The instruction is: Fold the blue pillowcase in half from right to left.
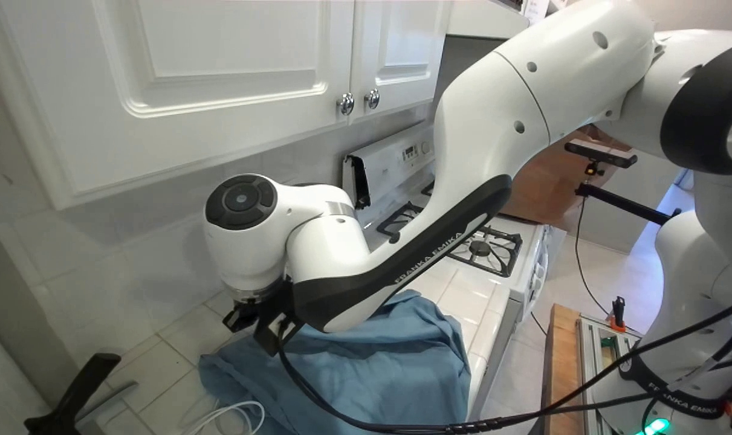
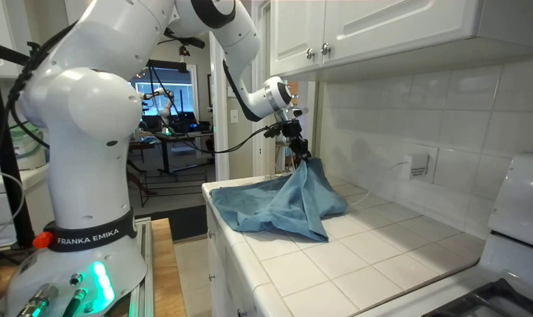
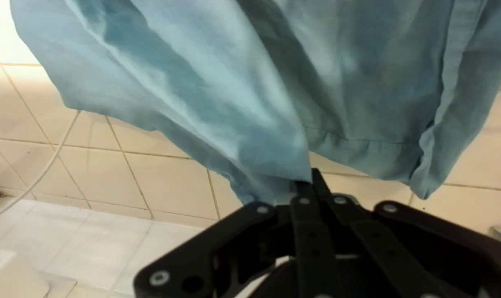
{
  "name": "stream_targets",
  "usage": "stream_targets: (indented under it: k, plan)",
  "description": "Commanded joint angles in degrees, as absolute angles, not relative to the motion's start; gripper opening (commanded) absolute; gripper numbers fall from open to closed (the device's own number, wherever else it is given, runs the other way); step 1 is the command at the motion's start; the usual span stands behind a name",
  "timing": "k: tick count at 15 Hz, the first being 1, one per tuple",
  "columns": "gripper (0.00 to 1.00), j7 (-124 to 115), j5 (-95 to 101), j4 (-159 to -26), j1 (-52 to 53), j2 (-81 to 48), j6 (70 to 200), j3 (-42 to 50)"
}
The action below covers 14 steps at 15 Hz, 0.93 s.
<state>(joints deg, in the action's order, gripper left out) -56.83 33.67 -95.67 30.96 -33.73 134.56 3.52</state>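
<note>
One part of the blue pillowcase (image 2: 288, 204) is raised, pinched by the closed gripper (image 3: 312, 183), presumably for folding.

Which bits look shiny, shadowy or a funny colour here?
In the wrist view, the counter looks yellowish, nearly white at the picture's top left; the fingers look very dark; shadows streak the blue cloth. In both exterior views, a green light glows and cupboard knobs gleam.

Kitchen: stove (image 1: 483, 249), tiled counter (image 2: 336, 259), cabinets (image 1: 239, 66)
</note>
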Motion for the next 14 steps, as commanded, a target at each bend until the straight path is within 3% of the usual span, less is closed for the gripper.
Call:
stream_targets:
  k: [1, 11, 12, 14]
  plan:
    - [0.0, -56.17, 35.71, -89.65, 30.81, -36.9, 134.95, 2.54]
    - [0.0, -36.18, 27.72, -81.44, 28.17, -45.67, 145.19, -3.15]
    - [0.2, -33.49, 25.69, -81.32, 27.88, -46.16, 145.46, -3.69]
    - [0.33, -28.11, 21.83, -81.89, 27.09, -46.28, 146.38, -4.86]
